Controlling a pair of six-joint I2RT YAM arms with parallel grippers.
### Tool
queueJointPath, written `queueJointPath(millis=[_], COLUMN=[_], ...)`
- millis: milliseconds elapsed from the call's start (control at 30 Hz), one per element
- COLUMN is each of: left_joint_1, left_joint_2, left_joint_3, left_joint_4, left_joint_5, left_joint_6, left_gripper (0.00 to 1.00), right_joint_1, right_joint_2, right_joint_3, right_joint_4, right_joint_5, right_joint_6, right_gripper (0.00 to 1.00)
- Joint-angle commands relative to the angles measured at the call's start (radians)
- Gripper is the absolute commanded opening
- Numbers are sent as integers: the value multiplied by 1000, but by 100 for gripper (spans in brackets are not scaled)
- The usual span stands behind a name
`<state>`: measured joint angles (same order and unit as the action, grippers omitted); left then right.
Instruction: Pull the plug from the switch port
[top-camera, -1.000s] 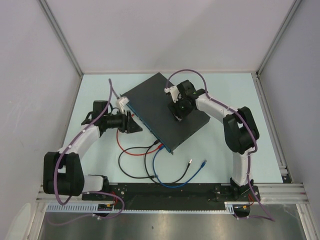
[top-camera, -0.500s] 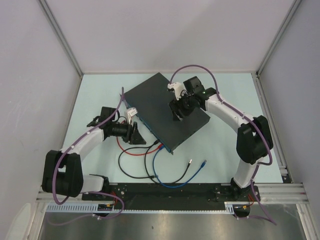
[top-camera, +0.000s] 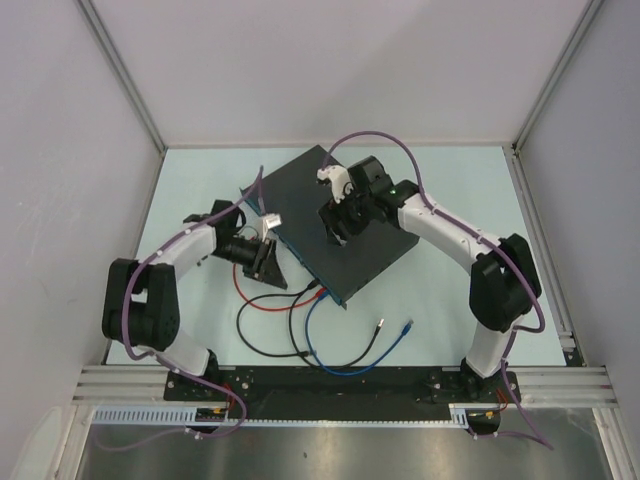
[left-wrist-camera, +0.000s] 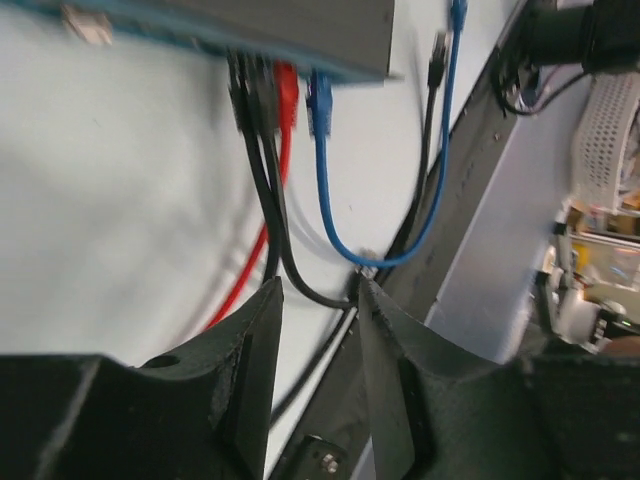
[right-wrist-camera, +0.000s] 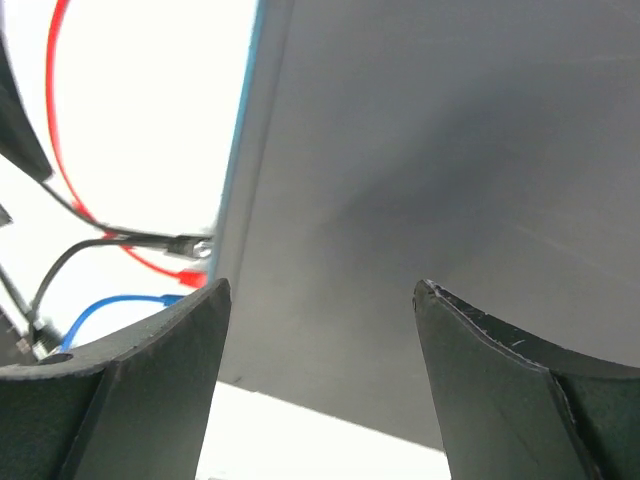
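Observation:
The switch lies slanted mid-table, its blue-teal socket edge facing lower left. A black plug, a red plug and a blue plug sit side by side in sockets near its near corner. My left gripper is open and empty beside the socket edge, left of the plugs and apart from them; in the left wrist view the cables run between its fingertips. My right gripper hovers over the switch top, wide open and empty in the right wrist view.
Red, black and blue cables loop on the table before the switch. A loose black cable end and a loose blue one lie to the right. The black base rail runs along the near edge.
My left arm has folded in, and its gripper has shifted down along the socket edge. My right gripper has moved left across the switch top.

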<state>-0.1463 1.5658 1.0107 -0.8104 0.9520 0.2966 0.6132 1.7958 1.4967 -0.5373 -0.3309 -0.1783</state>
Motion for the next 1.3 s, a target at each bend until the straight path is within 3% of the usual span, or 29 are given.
queueJointPath(millis=[0,100,300,600,733,800,933,1133,1267], left_joint_1=[-15,-24,-42,-67,-72,-67,-71,-111,-122], left_joint_2=[-64,-99,56,-32,-10,-73,-136,57,88], left_joint_3=[-67,-93,-81,-84,-78,-113,-132,-40,-46], left_joint_4=[28,89,70,64,66,160,154,-39,-9], left_joint_5=[31,10,-5,31,-83,-140,39,-2,-128], left_joint_6=[18,-28,-28,-2,-45,-125,-74,-47,-97], left_gripper=[43,46,47,44,44,50,38,44,43], right_joint_1=[-29,-11,49,158,175,174,169,145,125], right_joint_2=[-13,-10,5,4,-6,-18,-53,-87,-104], right_joint_3=[92,54,11,-15,-23,-27,-50,-82,-84], right_joint_4=[-114,-148,-101,-63,-66,-66,-61,-62,-56], right_joint_5=[7,-7,55,90,110,121,128,113,127], right_joint_6=[29,28,51,34,16,7,2,2,-10], right_gripper=[79,79,80,81,81,81,82,82,82])
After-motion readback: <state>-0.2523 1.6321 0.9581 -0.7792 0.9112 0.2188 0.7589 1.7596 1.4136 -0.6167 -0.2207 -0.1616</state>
